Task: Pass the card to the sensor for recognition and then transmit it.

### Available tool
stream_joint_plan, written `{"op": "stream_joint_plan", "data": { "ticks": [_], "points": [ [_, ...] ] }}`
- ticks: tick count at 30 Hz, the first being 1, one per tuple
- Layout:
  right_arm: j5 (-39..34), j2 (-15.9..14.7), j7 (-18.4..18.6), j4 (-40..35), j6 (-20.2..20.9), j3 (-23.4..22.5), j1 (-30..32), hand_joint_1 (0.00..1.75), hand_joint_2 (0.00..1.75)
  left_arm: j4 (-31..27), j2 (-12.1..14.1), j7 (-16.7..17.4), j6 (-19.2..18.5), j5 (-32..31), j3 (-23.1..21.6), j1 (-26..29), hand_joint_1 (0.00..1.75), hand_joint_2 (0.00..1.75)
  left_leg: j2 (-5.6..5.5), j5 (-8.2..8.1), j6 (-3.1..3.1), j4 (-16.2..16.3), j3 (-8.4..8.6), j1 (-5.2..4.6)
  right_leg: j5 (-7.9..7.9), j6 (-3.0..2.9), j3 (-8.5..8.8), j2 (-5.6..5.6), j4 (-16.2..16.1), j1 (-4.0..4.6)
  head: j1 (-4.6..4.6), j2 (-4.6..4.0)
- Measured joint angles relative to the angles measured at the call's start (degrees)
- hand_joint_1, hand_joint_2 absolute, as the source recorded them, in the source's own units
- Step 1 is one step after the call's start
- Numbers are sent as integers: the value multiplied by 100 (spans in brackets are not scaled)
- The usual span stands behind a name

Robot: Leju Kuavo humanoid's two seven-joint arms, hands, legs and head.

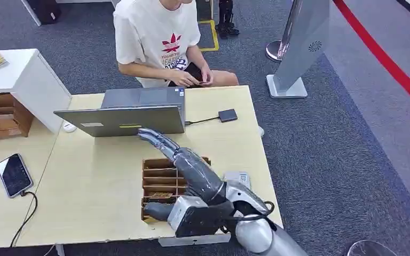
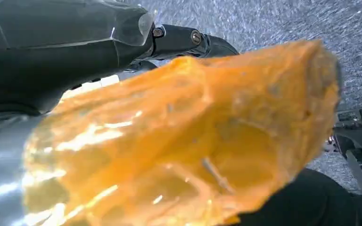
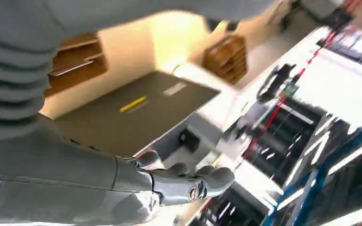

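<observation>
My right hand (image 1: 155, 138) reaches forward over the wooden slotted card holder (image 1: 160, 178) and is raised in the air, clear of the grey laptop lid (image 1: 123, 121). Its fingers (image 3: 193, 181) are stretched out, and I see nothing between them. A small black sensor box (image 1: 228, 115) lies on the table to the right of the laptop, joined to it by a cable. A few cards lie in the holder's near slots (image 1: 160, 195). In the left wrist view a blurred orange mass (image 2: 193, 141) sits close to the lens, with dark fingers (image 2: 179, 40) behind it; how they are held is unclear.
A seated person (image 1: 157, 37) faces the laptop from the far side, hands together over a small item. A phone (image 1: 14, 174) on a cable lies at the left. A white cabinet (image 1: 16, 74) with a wooden shelf (image 1: 0, 114) stands far left. A grey sign stand (image 1: 299, 48) is on the carpet.
</observation>
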Motion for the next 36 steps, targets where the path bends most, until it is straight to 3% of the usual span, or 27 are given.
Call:
{"op": "stream_joint_plan", "data": {
  "ticks": [6,10,12,13,14,17,23,36],
  "points": [
    [1288,-133,153,-107,-789,149,319,175,175,0,-9,28,13,-4,94,1,0,0,0,1,-1,0,1,0,0,-1,1,0,0,1,0,0],
    [2136,-177,382,-107,-1162,238,402,129,175,0,-31,74,13,-31,116,0,0,0,-1,2,0,0,1,0,0,-1,2,0,1,0,2,0],
    [2397,-186,468,-105,-1263,267,432,77,175,0,-35,85,13,-37,120,1,0,0,-1,2,0,0,0,0,0,-1,2,1,0,0,0,0],
    [2526,-186,509,-96,-1309,280,442,59,175,0,-35,87,13,-44,120,0,0,0,-1,1,0,0,0,0,0,-1,1,1,1,0,2,0],
    [2645,-186,559,-85,-1354,301,445,52,175,0,-35,92,13,-55,120,-1,0,0,-1,1,0,0,0,0,0,-1,1,1,0,0,0,0],
    [2957,-184,691,-17,-1475,367,445,52,175,0,-35,96,13,-72,122,-2,0,0,-1,1,-1,0,0,0,-1,-1,1,0,0,0,2,0],
    [3274,-183,846,131,-1597,402,443,33,175,0,-37,114,13,-87,140,-2,0,0,-1,2,0,0,1,0,0,-1,2,0,1,0,2,0],
    [3861,24,1270,929,-1704,387,311,45,175,0,-44,131,11,-240,144,-8,0,0,-1,2,-1,0,1,1,0,-1,3,1,1,1,0,0]
  ]
}}
